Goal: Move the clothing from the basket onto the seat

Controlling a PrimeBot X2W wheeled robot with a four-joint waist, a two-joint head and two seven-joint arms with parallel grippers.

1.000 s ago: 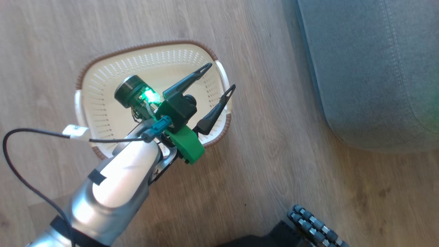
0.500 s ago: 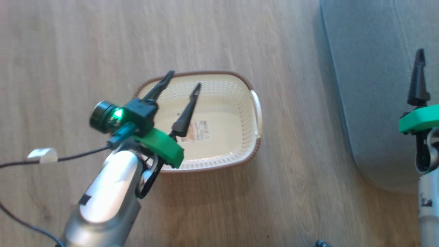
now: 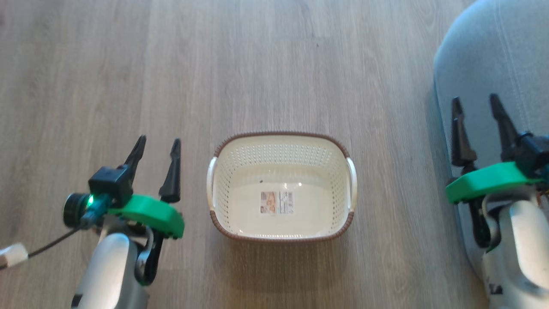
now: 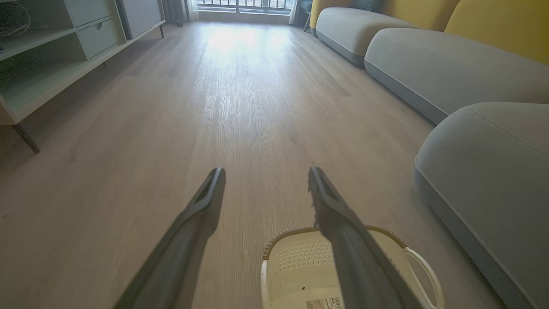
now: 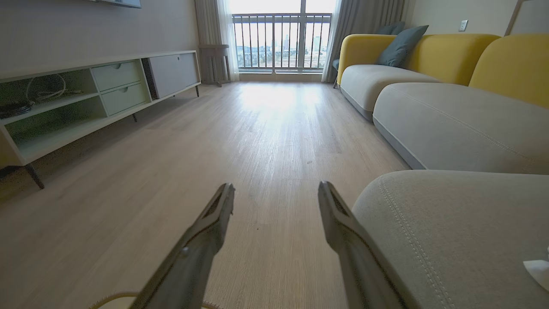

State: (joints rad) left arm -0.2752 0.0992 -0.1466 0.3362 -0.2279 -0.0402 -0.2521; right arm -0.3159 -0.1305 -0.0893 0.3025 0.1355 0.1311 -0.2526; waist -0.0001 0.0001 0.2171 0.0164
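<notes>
**Wood floor (image 3: 257, 64), bare basket (image 3: 281, 156)**

Flooring carries the basket, its long axis running between my left gripper (image 3: 158, 139) and right gripper (image 3: 474, 98), both spread wide and holding nothing. Its base shows just a label sticker (image 3: 276, 202). Right of the basket lies the seat (image 3: 493, 56), nearest my right arm. I judge there's nothing to lift.

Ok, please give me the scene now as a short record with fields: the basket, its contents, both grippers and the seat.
basket: upright on the wood floor, between the two grippers
contents: no clothing inside; a label sticker on the base
left gripper: fingers open, holding nothing, over the floor left of the basket
right gripper: fingers open, holding nothing, at the seat's edge
seat: grey cushion, right of the basket, not touching it
</notes>
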